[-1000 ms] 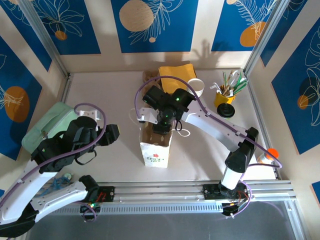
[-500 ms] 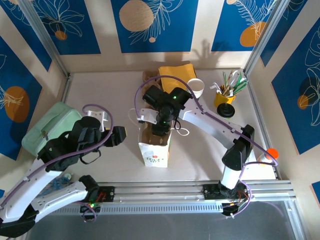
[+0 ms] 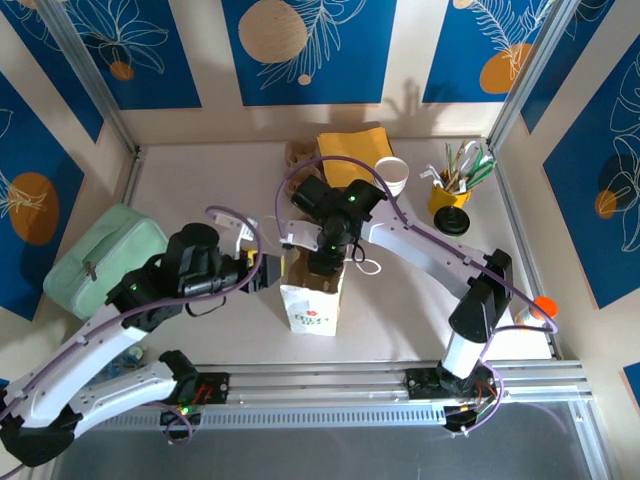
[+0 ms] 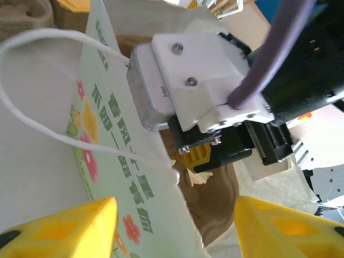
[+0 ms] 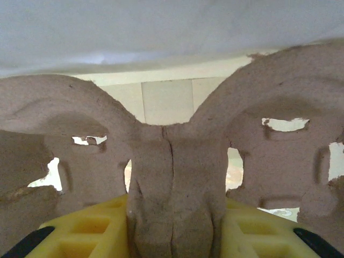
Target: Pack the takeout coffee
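A white paper bag point(image 3: 312, 300) with green lettering and red flowers stands open mid-table. My right gripper point(image 3: 325, 252) reaches down into its mouth and is shut on the middle ridge of a brown pulp cup carrier point(image 5: 172, 161), with a yellow finger point(image 5: 86, 228) on each side. My left gripper point(image 3: 262, 272) is at the bag's left rim. It is open, and the bag's wall point(image 4: 107, 161) runs between its yellow fingertips point(image 4: 59, 226), apart from both. The carrier point(image 4: 215, 188) shows inside the bag. The takeout coffee cup is at the back.
A pale green case point(image 3: 100, 255) lies at the left. At the back are a yellow napkin point(image 3: 352, 145), the white-rimmed coffee cup, a yellow holder of utensils point(image 3: 450, 190) and a loose black lid point(image 3: 452, 222). An orange-capped bottle point(image 3: 543, 306) sits far right.
My left arm has swung right from beside the green case to the bag's left rim. The right gripper has stayed in the bag's mouth, holding the carrier.
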Controlling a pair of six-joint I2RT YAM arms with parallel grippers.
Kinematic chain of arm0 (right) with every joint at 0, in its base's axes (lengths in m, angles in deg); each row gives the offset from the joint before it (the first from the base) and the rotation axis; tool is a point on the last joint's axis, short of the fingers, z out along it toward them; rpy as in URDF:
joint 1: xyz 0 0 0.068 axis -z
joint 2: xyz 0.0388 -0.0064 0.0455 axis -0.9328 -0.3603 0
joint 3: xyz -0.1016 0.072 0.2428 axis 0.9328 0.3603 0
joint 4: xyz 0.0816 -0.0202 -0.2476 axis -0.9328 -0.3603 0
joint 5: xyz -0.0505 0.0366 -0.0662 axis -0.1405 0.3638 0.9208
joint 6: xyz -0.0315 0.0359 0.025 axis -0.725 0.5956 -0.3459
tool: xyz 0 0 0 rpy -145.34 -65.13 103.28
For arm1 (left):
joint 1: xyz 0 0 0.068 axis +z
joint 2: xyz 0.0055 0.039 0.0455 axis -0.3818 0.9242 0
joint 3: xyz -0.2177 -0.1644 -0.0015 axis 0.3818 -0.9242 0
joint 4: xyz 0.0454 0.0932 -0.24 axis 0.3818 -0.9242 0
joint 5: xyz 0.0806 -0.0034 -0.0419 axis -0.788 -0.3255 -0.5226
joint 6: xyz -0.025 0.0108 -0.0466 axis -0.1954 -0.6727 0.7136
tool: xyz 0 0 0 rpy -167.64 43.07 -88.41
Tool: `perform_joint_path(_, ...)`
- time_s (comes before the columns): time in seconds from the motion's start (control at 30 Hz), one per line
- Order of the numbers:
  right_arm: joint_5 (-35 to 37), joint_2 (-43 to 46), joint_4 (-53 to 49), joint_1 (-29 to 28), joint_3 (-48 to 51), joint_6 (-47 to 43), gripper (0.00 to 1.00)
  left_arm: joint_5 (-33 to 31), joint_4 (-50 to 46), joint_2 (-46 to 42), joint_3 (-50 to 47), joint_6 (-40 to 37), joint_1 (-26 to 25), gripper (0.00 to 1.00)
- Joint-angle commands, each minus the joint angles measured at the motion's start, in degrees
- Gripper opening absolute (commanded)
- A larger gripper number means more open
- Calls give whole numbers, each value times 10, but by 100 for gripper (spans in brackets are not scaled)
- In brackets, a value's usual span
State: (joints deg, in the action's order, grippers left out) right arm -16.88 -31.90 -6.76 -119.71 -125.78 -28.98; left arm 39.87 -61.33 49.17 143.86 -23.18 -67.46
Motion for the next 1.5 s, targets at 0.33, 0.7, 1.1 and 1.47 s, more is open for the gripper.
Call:
perform_joint_path(0.33,-42,24,22,15,22,3,37,-14,45,55,3,-4,3,41)
perform_joint_path(0.7,-45,30,34,23,39,4,37,-104,18,54,12,8,3,22)
perform_joint_path(1.1,-62,9,45,25,42,0,37,-111,30,47,2,24,2,8)
perform_joint_path(1.47,-56,-17,33,26,45,1,37,-86,50,53,12,25,2,3)
